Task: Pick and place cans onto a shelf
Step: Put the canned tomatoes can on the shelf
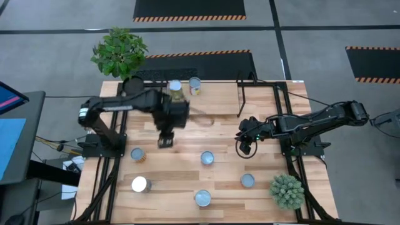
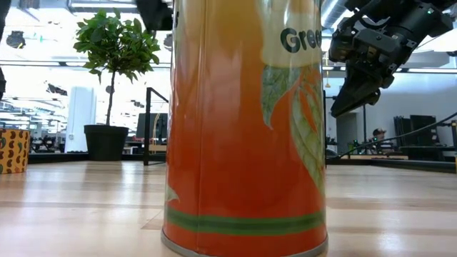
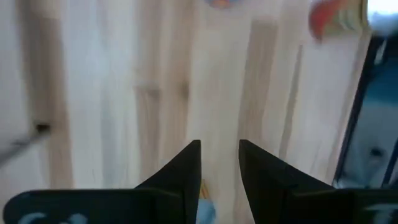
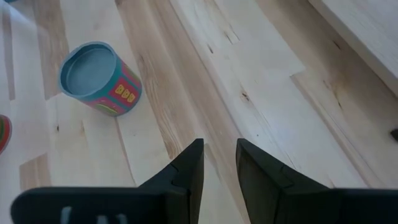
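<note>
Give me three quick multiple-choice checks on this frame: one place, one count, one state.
1. The round spiky plant stands:
A. beside the left arm's base
B. at the table edge on the right arm's side
C. between the two grippers

2. Cans in the high view:
A. three
B. seven
C. ten

3. The right gripper is:
A. clamped on a can
B. open and empty over bare wood
C. resting on the plant

Key:
1 B: the round spiky plant sits near the right arm's base.
2 B: five cans lie spread out and two stand at the far edge.
3 B: the right gripper has nothing between its fingers, and the table shows beyond.
</note>
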